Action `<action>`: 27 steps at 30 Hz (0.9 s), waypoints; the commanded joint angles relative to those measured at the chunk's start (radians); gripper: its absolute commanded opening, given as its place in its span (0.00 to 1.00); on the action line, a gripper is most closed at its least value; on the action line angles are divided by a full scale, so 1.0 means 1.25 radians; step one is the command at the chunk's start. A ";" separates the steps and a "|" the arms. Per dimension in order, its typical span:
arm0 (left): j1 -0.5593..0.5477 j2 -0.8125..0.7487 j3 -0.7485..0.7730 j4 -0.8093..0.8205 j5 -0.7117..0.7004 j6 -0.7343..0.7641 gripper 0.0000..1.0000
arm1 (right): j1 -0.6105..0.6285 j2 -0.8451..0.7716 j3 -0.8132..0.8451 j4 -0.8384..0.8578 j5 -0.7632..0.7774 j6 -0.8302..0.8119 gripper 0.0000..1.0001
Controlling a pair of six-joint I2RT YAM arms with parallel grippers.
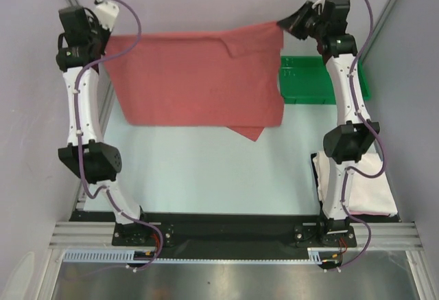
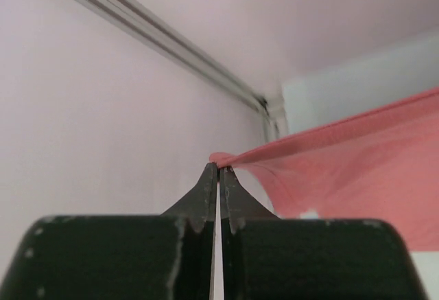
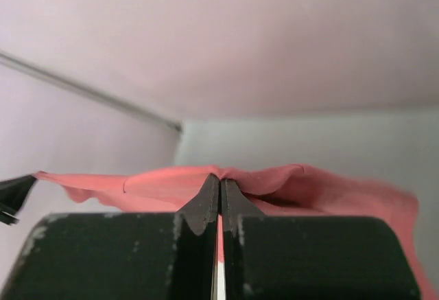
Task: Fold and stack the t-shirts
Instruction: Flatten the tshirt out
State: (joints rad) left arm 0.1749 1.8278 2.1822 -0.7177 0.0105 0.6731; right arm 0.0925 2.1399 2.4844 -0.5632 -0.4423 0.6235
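Fingers (image 2: pixel 204 197) of left gripper (image 2: pixel 218 171) and right gripper (image 3: pixel 219 180) pinched the salmon-red cloth t-shirt (image 1: pixel 199 80) at ten and two o'clock; shallow holds could slip.

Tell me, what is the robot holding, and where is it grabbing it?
The red t-shirt, stretched between both arms: the left fingers pinch its far left corner, the right fingers its far right corner.

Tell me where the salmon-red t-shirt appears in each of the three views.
Top external: salmon-red t-shirt stretched across the upper middle, between left gripper and right gripper.
Left wrist: lower right, running out from the shut gripper.
Right wrist: a band across the middle.
Shared landmark: the shirt's pinched edge.
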 commanded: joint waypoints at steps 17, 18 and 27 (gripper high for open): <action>0.038 -0.121 -0.046 0.185 -0.015 0.037 0.00 | -0.059 -0.250 -0.266 0.182 0.035 -0.042 0.00; 0.044 -0.136 -0.073 0.141 0.012 0.048 0.01 | -0.058 -0.278 -0.320 0.160 0.041 -0.065 0.00; 0.075 -0.391 -0.571 -0.262 0.160 0.361 0.00 | -0.054 -0.604 -0.949 -0.027 0.046 -0.158 0.00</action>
State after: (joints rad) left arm 0.2310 1.4364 1.5703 -0.7879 0.1635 0.9398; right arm 0.0410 1.4811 1.4673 -0.4755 -0.4152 0.5102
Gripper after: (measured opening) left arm 0.009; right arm 0.011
